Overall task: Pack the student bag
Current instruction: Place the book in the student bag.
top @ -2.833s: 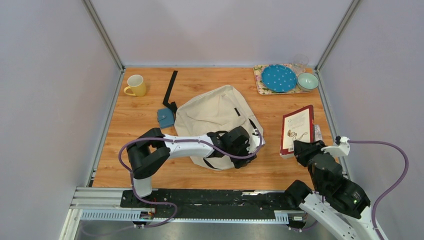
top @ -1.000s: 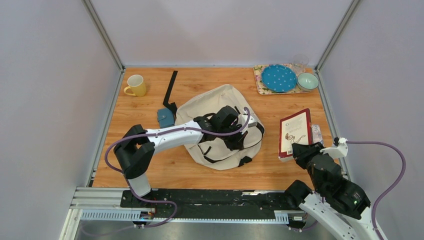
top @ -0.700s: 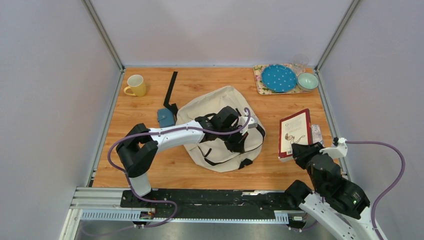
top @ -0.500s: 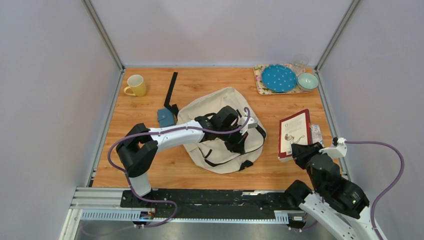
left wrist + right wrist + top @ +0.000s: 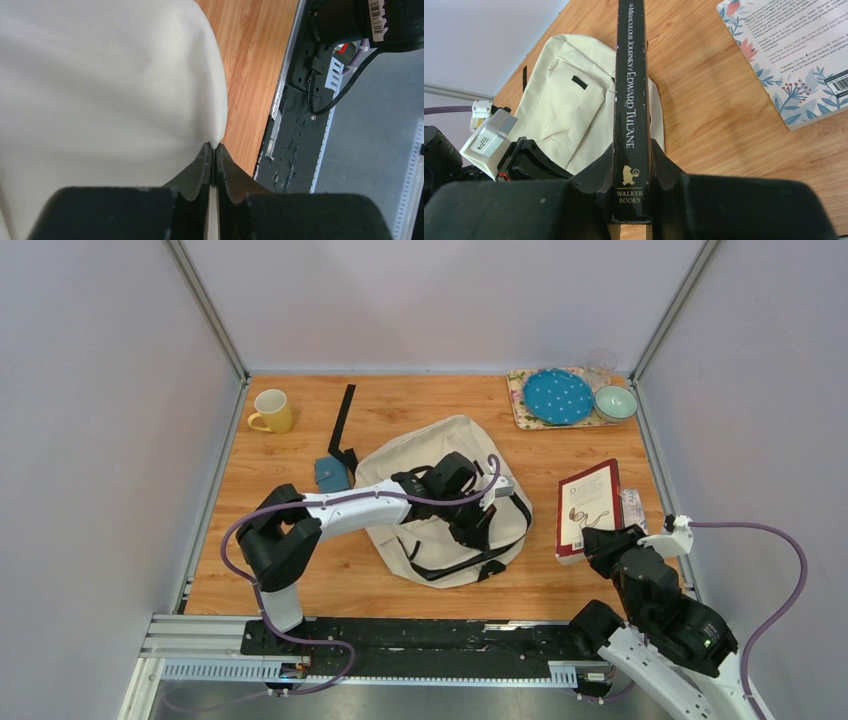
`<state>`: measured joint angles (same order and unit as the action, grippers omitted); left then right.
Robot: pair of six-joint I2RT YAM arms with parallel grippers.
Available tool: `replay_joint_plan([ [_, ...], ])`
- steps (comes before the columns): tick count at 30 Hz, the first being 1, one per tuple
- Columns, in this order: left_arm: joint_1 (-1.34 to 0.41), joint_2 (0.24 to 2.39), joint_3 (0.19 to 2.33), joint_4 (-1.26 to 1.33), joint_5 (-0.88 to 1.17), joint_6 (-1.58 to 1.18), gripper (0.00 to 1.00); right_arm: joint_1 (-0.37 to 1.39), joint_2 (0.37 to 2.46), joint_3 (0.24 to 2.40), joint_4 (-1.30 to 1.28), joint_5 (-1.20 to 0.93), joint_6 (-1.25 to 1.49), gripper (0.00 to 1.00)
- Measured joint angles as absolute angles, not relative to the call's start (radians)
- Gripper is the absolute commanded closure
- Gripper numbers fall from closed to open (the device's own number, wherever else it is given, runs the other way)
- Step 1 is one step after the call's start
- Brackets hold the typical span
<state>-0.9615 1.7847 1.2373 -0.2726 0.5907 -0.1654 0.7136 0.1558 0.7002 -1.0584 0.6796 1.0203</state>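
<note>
The student bag (image 5: 430, 465), cream fabric with black straps, lies mid-table. My left gripper (image 5: 478, 525) reaches across it from the left. In the left wrist view its jaws (image 5: 213, 147) pinch a fold of the bag's cream cloth (image 5: 100, 90) at the tips, with a thin strip of cloth between the fingers. My right gripper (image 5: 600, 543) is to the right of the bag, shut on a red-covered book (image 5: 588, 505) held on edge. In the right wrist view the book's black spine (image 5: 630, 90) runs up between the fingers (image 5: 631, 165), with the bag (image 5: 569, 110) beyond it.
A second book with a floral cover (image 5: 794, 55) lies flat on the table by the right wall. A teal pouch (image 5: 330, 474) and black strap (image 5: 343, 420) lie left of the bag. A yellow mug (image 5: 272, 411) stands back left. Back right, a tray (image 5: 522, 405) holds a blue plate and a bowl (image 5: 615, 402).
My left gripper has closed on the bag's cloth and risen a little, exposing more black strap. The right gripper and its book have barely moved.
</note>
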Motion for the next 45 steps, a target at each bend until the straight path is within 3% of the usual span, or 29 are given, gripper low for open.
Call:
replay_joint_plan([
  [2, -0.962, 1.792, 1.237, -0.273, 0.595, -0.173, 1.00, 0.714, 0.156, 0.700, -1.058, 0.680, 1.020, 0.99],
  [9, -0.963, 1.799, 1.237, -0.272, 0.573, -0.175, 1.00, 0.714, 0.156, 0.700, -1.058, 0.679, 1.020, 0.99],
  [24, -0.856, 1.575, 1.338, -0.301, 0.253, -0.147, 1.00, 0.712, 0.156, 0.706, -1.063, 0.583, 1.042, 1.00],
  [35, -0.861, 1.497, 1.343, -0.285, 0.182, -0.110, 1.00, 0.712, 0.172, 0.475, -0.764, 0.211, 1.211, 1.00],
  [45, -0.861, 1.427, 1.229, -0.207, 0.249, -0.123, 1.00, 0.711, 0.414, 0.434, -0.486, 0.080, 1.274, 1.00],
])
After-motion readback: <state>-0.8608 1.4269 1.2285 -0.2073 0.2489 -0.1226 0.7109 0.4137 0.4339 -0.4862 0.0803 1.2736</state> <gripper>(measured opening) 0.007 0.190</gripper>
